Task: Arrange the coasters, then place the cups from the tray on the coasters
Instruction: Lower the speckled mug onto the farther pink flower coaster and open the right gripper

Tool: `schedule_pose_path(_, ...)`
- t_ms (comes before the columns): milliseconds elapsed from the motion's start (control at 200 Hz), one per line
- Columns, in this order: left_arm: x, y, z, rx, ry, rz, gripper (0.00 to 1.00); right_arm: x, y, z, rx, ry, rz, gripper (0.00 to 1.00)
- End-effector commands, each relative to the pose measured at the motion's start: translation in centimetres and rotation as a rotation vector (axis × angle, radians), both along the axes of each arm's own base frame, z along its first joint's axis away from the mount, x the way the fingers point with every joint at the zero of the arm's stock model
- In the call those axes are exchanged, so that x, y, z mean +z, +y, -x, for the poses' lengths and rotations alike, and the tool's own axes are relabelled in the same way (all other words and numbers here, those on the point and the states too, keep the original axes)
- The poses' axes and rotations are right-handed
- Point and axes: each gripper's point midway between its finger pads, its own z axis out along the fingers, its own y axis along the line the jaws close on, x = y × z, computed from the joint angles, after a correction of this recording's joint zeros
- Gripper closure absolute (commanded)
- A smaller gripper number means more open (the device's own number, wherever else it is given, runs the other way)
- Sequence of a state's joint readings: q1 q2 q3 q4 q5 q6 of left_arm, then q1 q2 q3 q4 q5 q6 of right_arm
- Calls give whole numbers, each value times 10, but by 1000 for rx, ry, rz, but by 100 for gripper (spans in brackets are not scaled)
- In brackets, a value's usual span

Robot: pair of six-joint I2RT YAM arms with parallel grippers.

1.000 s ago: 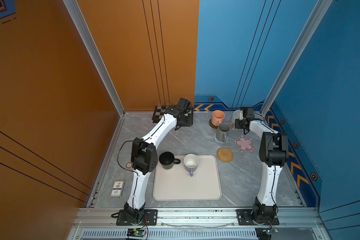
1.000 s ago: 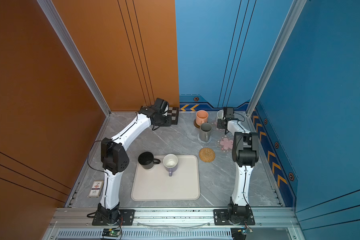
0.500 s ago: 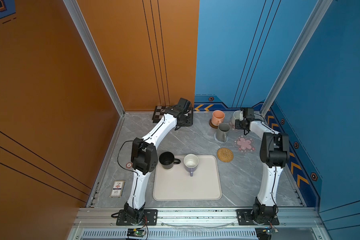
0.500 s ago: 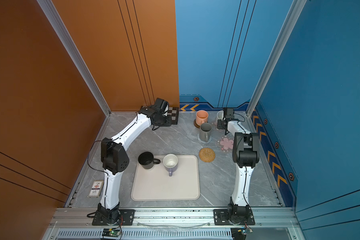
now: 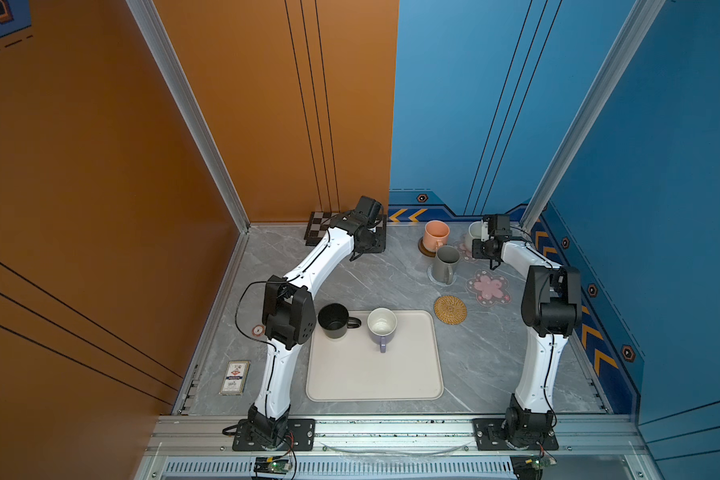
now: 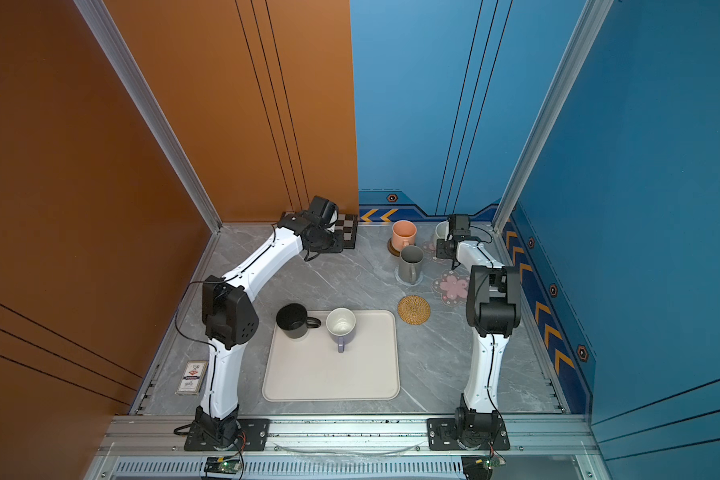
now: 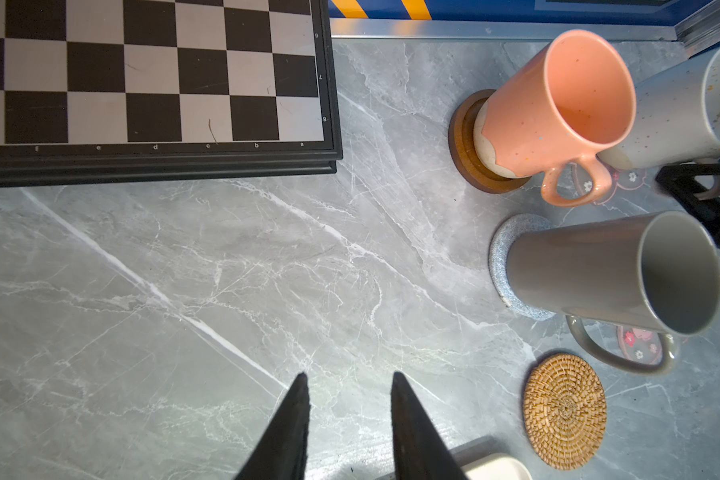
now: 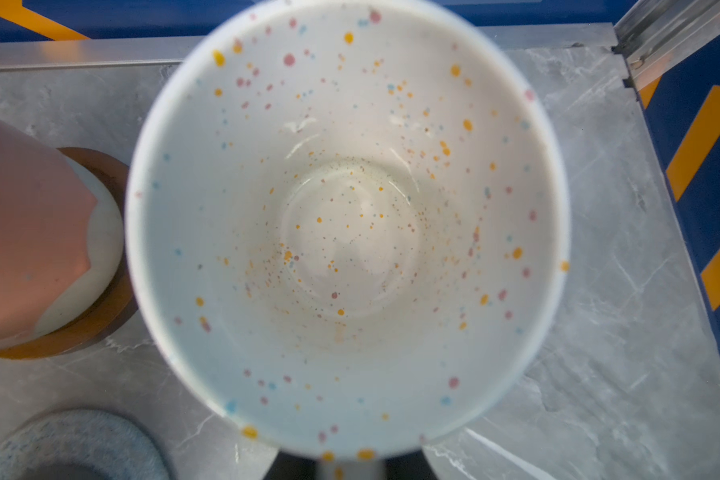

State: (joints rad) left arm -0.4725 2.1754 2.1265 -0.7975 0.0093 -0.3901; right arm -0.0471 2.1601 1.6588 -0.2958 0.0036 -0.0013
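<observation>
My right gripper [image 8: 341, 465] is shut on the handle of the speckled cream-white cup [image 8: 346, 224] [image 5: 474, 233], held at a pink-blossom coaster [image 7: 624, 178] in the far-right corner. Whether the cup rests on it I cannot tell. The peach cup [image 5: 436, 233] stands on the dark wooden coaster [image 7: 462, 145]. Just in front, the grey cup [image 5: 446, 261] sits on the light-blue crochet coaster [image 7: 501, 253]. A second blossom coaster [image 5: 488, 287] and the rattan coaster [image 5: 450, 309] lie bare. The black cup [image 5: 333, 320] and lavender cup [image 5: 382, 324] stand on the tray [image 5: 375, 374]. My left gripper [image 7: 348, 376] hangs open over bare marble.
The chequered board [image 5: 319, 226] lies at the back wall beside the left arm's wrist. A card pack [image 5: 235, 377] and a small round disc [image 5: 258, 330] lie near the left edge. The blue wall and metal corner post [image 8: 657, 37] stand close to the speckled cup.
</observation>
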Motion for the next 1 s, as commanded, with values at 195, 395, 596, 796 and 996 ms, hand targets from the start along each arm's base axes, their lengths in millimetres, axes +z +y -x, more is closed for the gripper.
schedule_pose_path(195, 3, -3, 5, -3, 8, 12, 66, 54, -9, -19, -21, -138, 20, 100)
schedule_pose_path(395, 2, -4, 4, -4, 11, 14, 66, 49, -10, -18, -24, -125, 20, 100)
schedule_pose_path(596, 3, -6, 3, -9, 8, 17, 66, 46, -11, -18, -22, -120, 15, 100)
schedule_pose_path(796, -1, -5, 2, -7, 15, 16, 66, 45, -8, -20, -17, -127, -6, 100)
schedule_pose_path(996, -3, -5, 3, -4, 22, 18, 66, 37, -7, -20, -25, -118, -25, 100)
